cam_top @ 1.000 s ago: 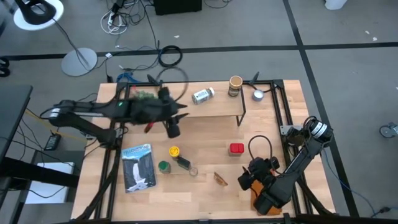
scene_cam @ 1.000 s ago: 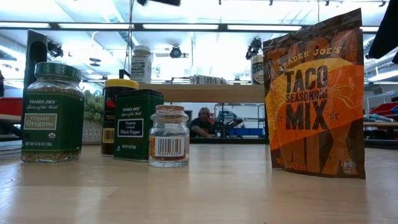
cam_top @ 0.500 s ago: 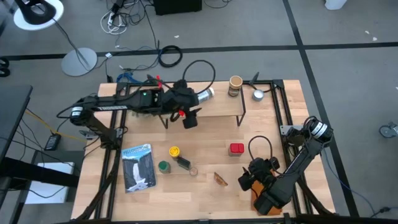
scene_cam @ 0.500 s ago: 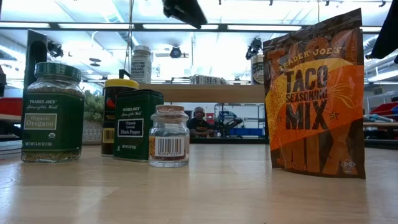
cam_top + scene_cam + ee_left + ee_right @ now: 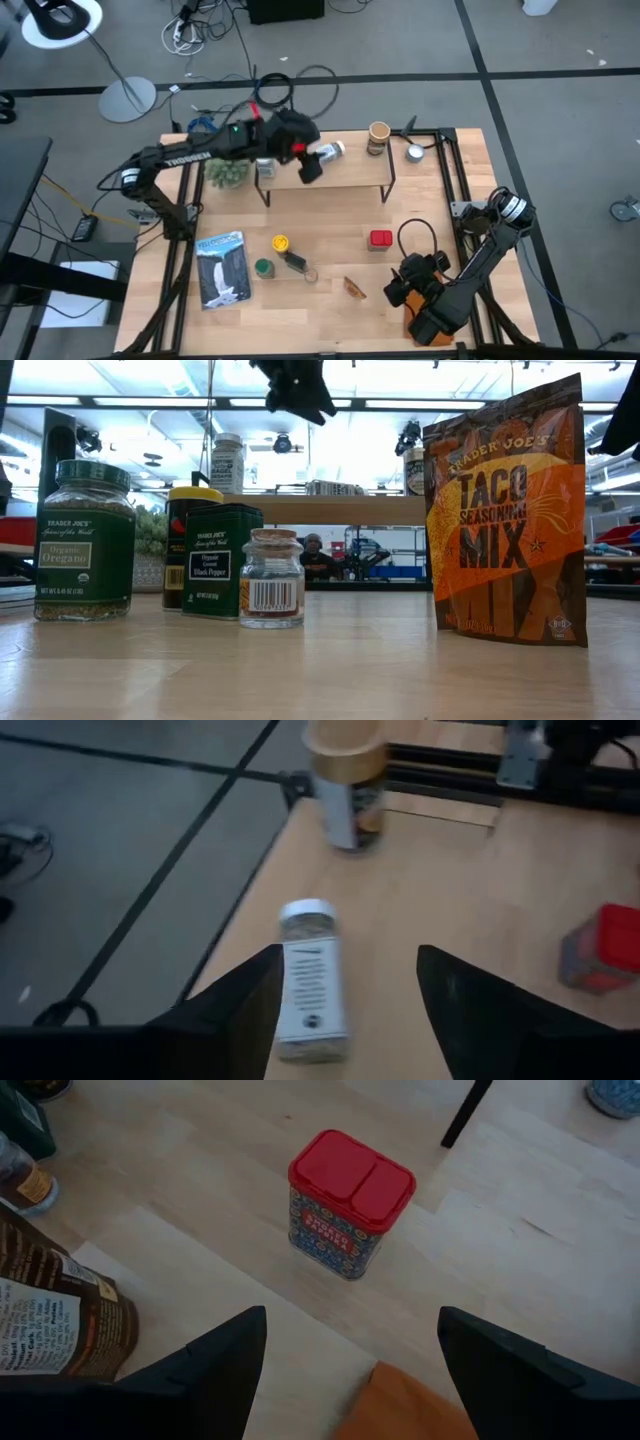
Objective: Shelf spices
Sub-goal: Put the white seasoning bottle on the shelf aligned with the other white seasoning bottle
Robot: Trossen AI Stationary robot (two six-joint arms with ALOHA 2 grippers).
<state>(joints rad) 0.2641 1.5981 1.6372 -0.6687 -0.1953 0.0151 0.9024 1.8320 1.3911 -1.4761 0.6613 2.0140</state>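
White-lidded spice jar (image 5: 311, 978) lying on its side on the shelf (image 5: 350, 172), lid toward the tan cylinder (image 5: 345, 782), left claw (image 5: 345, 1010) open and empty above it, right claw (image 5: 345, 1370) open over the bench (image 5: 330, 230), red tin (image 5: 350, 1202), "Trader Joe's Taco Seasoning Mix" pouch (image 5: 508, 515), "Organic Oregano" jar (image 5: 83, 540).

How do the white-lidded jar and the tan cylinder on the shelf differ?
The white-lidded jar lies on its side, while the tan cylinder stands upright. The jar is clear with a white cap; the cylinder is tan-topped with a printed label. The open left gripper hovers over the jar, not the cylinder. Both rest on the shelf.
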